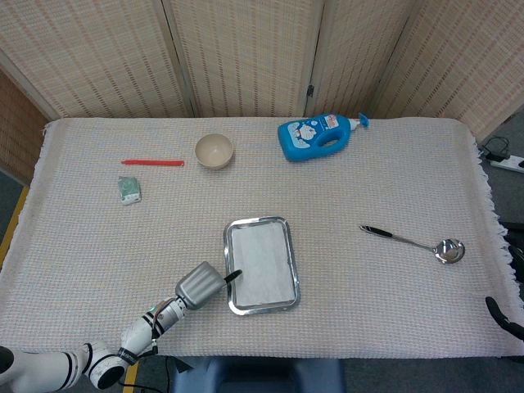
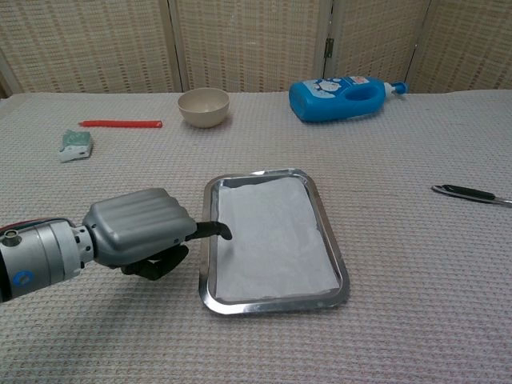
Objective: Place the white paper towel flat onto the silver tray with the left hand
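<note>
The white paper towel (image 2: pixel 272 240) (image 1: pixel 262 262) lies flat inside the silver tray (image 2: pixel 332 244) (image 1: pixel 288 225) near the table's front. My left hand (image 2: pixel 140 232) (image 1: pixel 199 285) sits palm down just left of the tray. One dark fingertip (image 2: pixel 222 231) reaches over the left rim and touches the towel's left edge. Its other fingers are curled under the palm and hold nothing. At the lower right edge of the head view only a dark curved sliver of my right hand (image 1: pixel 503 315) shows, too little to read.
A beige bowl (image 2: pixel 203 106), a red pen (image 2: pixel 120 124) and a small green packet (image 2: pixel 76 146) lie at the back left. A blue detergent bottle (image 2: pixel 344 98) lies at the back. A ladle (image 1: pixel 413 241) rests to the right.
</note>
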Motion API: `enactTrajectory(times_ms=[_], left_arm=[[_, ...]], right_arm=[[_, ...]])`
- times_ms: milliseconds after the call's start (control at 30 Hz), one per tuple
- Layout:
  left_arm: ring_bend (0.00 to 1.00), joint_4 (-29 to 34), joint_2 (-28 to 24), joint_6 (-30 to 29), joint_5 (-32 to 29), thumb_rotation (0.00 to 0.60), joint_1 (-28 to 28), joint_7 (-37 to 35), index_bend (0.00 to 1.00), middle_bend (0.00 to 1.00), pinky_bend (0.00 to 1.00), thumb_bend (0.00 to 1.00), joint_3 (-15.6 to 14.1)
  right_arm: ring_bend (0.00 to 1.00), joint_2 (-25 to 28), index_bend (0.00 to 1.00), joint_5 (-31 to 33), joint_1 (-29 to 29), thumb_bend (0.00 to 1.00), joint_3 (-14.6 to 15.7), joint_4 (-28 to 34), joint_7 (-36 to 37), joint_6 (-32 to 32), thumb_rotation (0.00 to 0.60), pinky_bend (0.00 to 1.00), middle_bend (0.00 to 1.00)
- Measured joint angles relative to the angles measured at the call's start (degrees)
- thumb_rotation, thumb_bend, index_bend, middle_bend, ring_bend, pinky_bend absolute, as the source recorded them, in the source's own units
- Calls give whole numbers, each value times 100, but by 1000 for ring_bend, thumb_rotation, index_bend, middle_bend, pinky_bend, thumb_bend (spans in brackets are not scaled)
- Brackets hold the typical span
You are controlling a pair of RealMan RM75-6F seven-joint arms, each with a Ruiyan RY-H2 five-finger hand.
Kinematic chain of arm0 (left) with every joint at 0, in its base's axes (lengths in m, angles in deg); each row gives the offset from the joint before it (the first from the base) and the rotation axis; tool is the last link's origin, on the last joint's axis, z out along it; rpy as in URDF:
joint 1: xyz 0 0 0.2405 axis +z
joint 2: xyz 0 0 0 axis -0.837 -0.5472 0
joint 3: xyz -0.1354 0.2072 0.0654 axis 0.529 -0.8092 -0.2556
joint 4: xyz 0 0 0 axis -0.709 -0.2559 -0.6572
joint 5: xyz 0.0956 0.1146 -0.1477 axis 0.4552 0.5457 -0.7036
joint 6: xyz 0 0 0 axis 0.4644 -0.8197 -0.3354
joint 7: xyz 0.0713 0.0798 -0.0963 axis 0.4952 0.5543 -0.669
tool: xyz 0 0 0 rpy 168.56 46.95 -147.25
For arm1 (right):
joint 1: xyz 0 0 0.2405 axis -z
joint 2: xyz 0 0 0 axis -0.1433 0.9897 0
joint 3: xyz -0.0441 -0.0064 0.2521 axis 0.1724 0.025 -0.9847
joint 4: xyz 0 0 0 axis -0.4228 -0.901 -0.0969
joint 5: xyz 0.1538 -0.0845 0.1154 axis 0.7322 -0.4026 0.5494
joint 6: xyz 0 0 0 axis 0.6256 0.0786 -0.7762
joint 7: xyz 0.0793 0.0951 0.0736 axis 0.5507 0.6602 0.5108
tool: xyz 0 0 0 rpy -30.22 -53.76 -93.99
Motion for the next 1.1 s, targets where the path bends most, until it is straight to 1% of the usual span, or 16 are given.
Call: enactTrajectory(times_ms=[67, 133, 200, 267, 300, 333, 400, 433, 467, 567, 633, 700, 767, 867, 967, 1100], left_arm=[[1000, 117, -72, -145, 112, 600, 38, 8, 161, 1000, 1000, 693, -24], [1000, 253, -158, -274, 211, 600, 86, 31, 157, 1000, 1000, 641, -55], [1000, 355, -240, -419, 288, 600, 145, 62, 146, 1000, 1000, 539, -83], [977, 455, -334, -667, 377, 600, 254, 88, 131, 1000, 1000, 399, -115], [944, 489, -372, -801, 412, 600, 316, 91, 126, 996, 1000, 354, -127], [866, 515, -408, -957, 443, 600, 392, 86, 118, 956, 984, 313, -138], [701, 554, -496, -1395, 496, 600, 623, 43, 99, 818, 882, 285, -162], [575, 567, -554, -1675, 512, 600, 782, -6, 83, 687, 753, 279, -173], [506, 571, -602, -1894, 512, 600, 917, -60, 75, 612, 671, 276, -179], [214, 554, -783, -2641, 453, 600, 1427, -401, 52, 315, 257, 273, -174], [109, 497, -911, -3131, 369, 600, 1780, -778, 53, 222, 106, 267, -149], [39, 421, -1023, -3505, 265, 600, 2091, -1140, 59, 163, 20, 256, -112], [6, 329, -1155, -3839, 125, 600, 2452, -1557, 65, 124, 0, 247, -69], [0, 235, -1389, -4065, -110, 600, 2885, -2064, 67, 79, 0, 232, -43], [0, 250, -1598, -4041, -432, 600, 3143, -2228, 65, 59, 0, 219, -52], [0, 560, -1926, -3714, -671, 600, 3218, -2146, 70, 55, 0, 208, -80]], right_arm=[[0, -1, 0, -12, 6, 362, 1, 4, -7, 19, 600, 0, 0], [0, -5, 0, -26, 9, 363, 5, 7, -20, 26, 600, 0, 0], [0, -10, 0, -36, 9, 363, 11, 8, -35, 25, 600, 0, 0], [0, -16, 0, -44, 4, 363, 17, 5, -54, 11, 600, 0, 0], [0, -21, 0, -47, -2, 363, 21, 2, -66, -6, 600, 0, 0], [0, -25, 0, -48, -7, 363, 25, 1, -74, -23, 600, 0, 0], [0, -37, 0, -45, -25, 363, 34, 2, -102, -78, 600, 0, 0], [0, -46, 0, -43, -35, 363, 36, 2, -124, -103, 600, 0, 0], [0, -56, 0, -40, -45, 363, 38, 2, -153, -127, 600, 0, 0], [0, -108, 0, -34, -83, 362, 43, 6, -282, -215, 600, 0, 0], [0, -154, 0, -35, -113, 362, 48, 10, -390, -276, 600, 0, 0], [0, -207, 0, -37, -147, 362, 54, 18, -504, -350, 600, 0, 0], [0, -238, 0, -36, -170, 363, 56, 25, -565, -397, 600, 0, 0], [0, -299, 0, -29, -223, 363, 51, 34, -693, -484, 600, 0, 0], [0, -382, 0, -13, -304, 362, 36, 33, -841, -614, 600, 0, 0], [0, -483, 0, -38, -419, 363, 34, 39, -1000, -766, 600, 0, 0]])
